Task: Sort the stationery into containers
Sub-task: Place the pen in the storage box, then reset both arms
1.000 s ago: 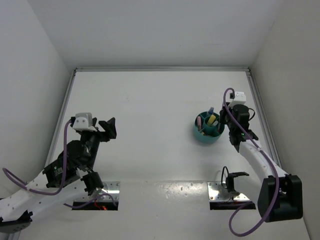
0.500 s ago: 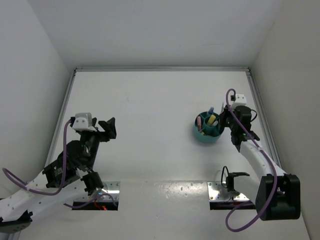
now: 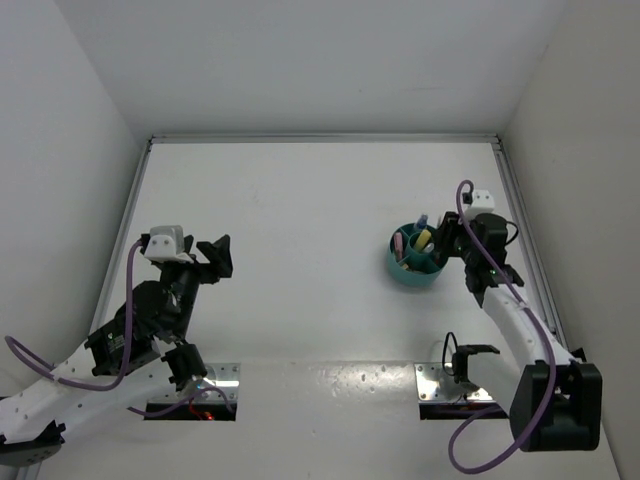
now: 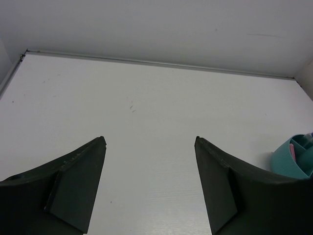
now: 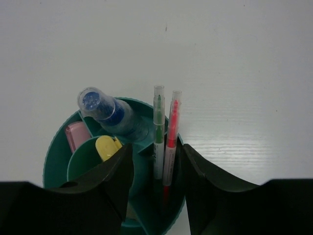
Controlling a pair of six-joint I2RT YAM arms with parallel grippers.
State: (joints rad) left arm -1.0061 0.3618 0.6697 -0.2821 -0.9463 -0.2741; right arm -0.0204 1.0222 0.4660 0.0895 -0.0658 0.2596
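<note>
Two thin pens [image 5: 158, 139] in teal cup [image 5: 80, 161]

Round teal cup [image 3: 410, 276] with inner dividers, upright near the right edge of the tabletop [image 3: 300, 210]. It holds a leaning clear blue-capped tube [image 5: 108, 111], a green pen [image 5: 158, 129] beside a pink pen [image 5: 171, 134], and, in separate compartments, a yellow marker [image 5: 107, 147] and a pink marker [image 5: 76, 135].

No writing, brand or number is legible on the cup [image 5: 53, 155], pens [image 5: 158, 139] or tabletop [image 3: 300, 215].
</note>
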